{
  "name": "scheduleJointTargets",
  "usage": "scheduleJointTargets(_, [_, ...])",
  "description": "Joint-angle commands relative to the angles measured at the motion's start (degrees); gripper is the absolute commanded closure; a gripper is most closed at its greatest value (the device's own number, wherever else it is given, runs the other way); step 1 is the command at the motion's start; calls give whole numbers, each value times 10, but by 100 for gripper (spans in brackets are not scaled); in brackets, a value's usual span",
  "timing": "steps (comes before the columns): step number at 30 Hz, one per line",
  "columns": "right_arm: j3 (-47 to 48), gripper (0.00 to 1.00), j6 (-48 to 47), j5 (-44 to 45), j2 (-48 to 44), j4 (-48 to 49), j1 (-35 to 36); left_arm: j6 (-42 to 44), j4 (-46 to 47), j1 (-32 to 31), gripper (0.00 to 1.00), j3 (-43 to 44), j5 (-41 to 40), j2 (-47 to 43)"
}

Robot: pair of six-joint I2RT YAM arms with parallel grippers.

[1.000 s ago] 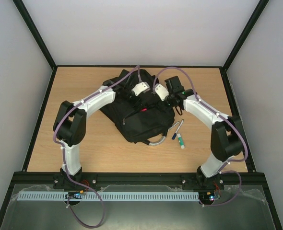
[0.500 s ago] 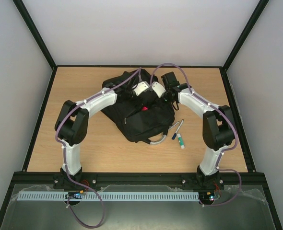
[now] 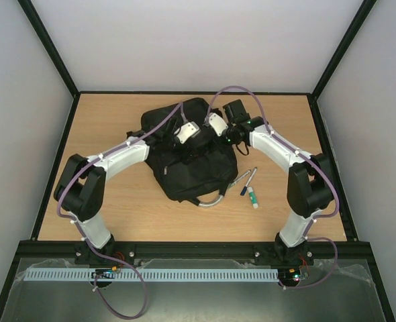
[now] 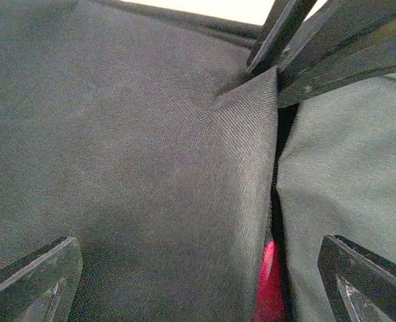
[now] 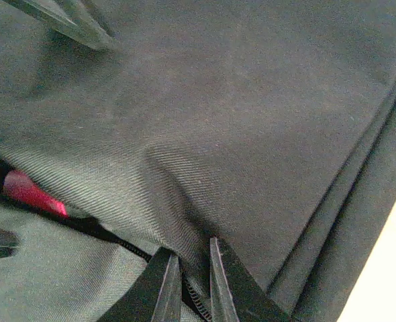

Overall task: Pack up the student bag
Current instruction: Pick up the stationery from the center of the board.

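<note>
On the left, our left tool (image 4: 198, 268) hovers low over the student bag (image 3: 184, 164), fingers spread wide, gripping nothing. The bag sits mid-surface (image 3: 117, 208). It has slid towards nine o'clock since a second ago, and its grey handle (image 3: 213, 200) now points to five o'clock. The red item (image 5: 29, 190) inside no longer shows from above. And there it is: the right tool (image 5: 190, 272) has just snapped together on the fabric beside the zip (image 5: 127, 245). We reckon that edge gets lifted for packing. Pens (image 3: 249, 186) wait at four o'clock.
</note>
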Motion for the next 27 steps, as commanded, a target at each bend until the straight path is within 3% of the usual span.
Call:
scheduleJointTargets(1, [-7,87,26,-54,-31,-18,33,8,29,-14,1,-32,-25,-12])
scheduleJointTargets(10, [-9,88,32,-72,-40,-23,41,38,82,-31,1,-40,-208,24])
scheduleJointTargets(19, [-20,87,39,-69,-49,-21,42,100,87,-10,1,-38,-202,41])
scheduleJointTargets(24, [-23,88,38,-54,-47,-20,41,119,131,-2,1,-36,-359,37])
scheduleJointTargets(27, [-26,89,35,-41,-45,-17,41,84,130,26,1,-14,-387,26])
